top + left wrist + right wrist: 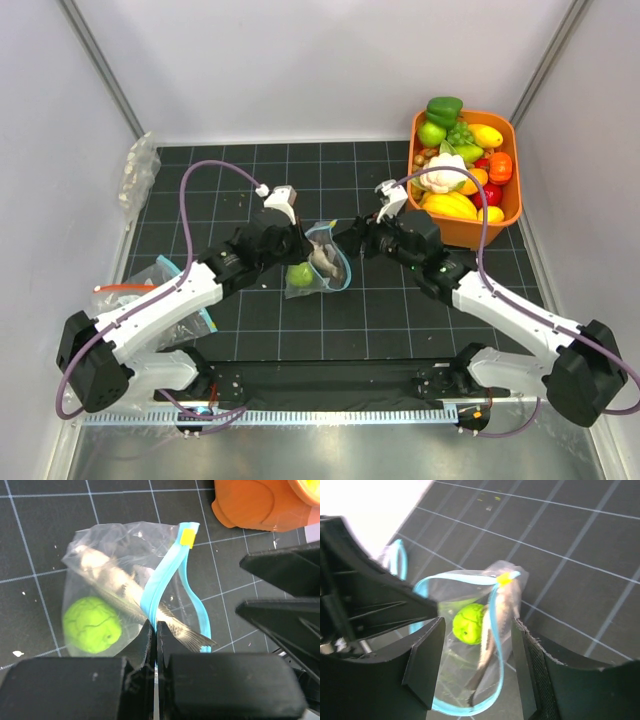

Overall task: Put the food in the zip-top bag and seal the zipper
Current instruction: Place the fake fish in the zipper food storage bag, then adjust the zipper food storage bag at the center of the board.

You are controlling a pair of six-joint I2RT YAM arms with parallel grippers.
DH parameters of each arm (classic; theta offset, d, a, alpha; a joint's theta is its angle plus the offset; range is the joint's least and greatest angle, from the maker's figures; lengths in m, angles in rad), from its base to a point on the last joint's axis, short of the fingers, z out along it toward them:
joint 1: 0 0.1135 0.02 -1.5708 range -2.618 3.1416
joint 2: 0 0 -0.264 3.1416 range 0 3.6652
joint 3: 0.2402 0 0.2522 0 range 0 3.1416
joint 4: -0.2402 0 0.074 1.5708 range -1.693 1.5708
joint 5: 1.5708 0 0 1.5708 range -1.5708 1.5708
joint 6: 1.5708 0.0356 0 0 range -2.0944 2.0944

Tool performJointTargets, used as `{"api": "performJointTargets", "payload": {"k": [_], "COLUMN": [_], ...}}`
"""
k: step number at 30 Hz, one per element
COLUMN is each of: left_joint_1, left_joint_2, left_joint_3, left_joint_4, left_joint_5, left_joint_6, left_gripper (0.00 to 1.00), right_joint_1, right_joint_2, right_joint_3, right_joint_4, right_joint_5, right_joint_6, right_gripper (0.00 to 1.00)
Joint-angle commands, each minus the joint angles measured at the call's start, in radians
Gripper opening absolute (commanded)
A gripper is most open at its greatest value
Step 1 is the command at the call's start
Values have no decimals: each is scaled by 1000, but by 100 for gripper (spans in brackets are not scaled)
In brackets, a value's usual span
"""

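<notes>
The zip-top bag (318, 268) hangs from my left gripper above the dark mat at mid-table with its mouth gaping. Inside are a lime-green fruit (92, 631) and a grey toy fish (120, 592) whose tail pokes out of the mouth. My left gripper (154, 630) is shut on the teal-blue zipper strip (165, 575) at the mouth's near side. My right gripper (477, 647) is open just above the bag's mouth, and its fingers (427, 665) are to the right of the fruit (469, 623) and the fish (497, 625). No oval orange-yellow fruit shows in the bag.
An orange basket (505, 215) full of toy fruit and vegetables stands at the back right, close behind my right gripper (352, 237). A clear bag with a red-orange strip (125, 290) lies under my left arm. Another clear bag (138, 175) lies at the back left.
</notes>
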Motion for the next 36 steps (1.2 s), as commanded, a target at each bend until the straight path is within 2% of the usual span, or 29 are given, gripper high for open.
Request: {"api": "performJointTargets", "payload": {"k": [1,7,10,16,19,22,23,25,26,30,36], "left_joint_1": [6,6,7,10,15,18,19,19,19,19,19], "left_joint_2": [-16,-36,-51,-69,-69,-75,-75,-71,-65,0,90], "left_joint_3": [23,18,21,26,29,26,23,24,24,61,78], "left_joint_4": [39,25,-4,-37,-57,-61,-62,-62,-62,-64,-10], "left_joint_5": [-13,-55,-120,-184,-213,-236,-238,-241,-234,-140,64], "left_joint_6": [5,6,-3,-22,-35,-44,-46,-49,-49,-43,-31], "left_gripper": [0,0,0,0,0,0,0,0,0,0,0], "right_joint_1": [4,4,4,24,50,59,62,64,64,64,65], "right_joint_2": [28,101,143,239,290,330,333,317,303,177,-13], "right_joint_3": [76,93,79,96,129,154,157,163,163,121,9], "right_joint_4": [-90,-106,-72,-39,-74,-91,-92,-101,-106,-94,64], "right_joint_5": [104,33,-11,-73,-40,-45,-46,-56,-54,-33,-43], "right_joint_6": [-33,-15,24,51,39,45,51,53,51,28,7], "right_gripper": [61,62,61,56,48,35,24,12,1,1,1]}}
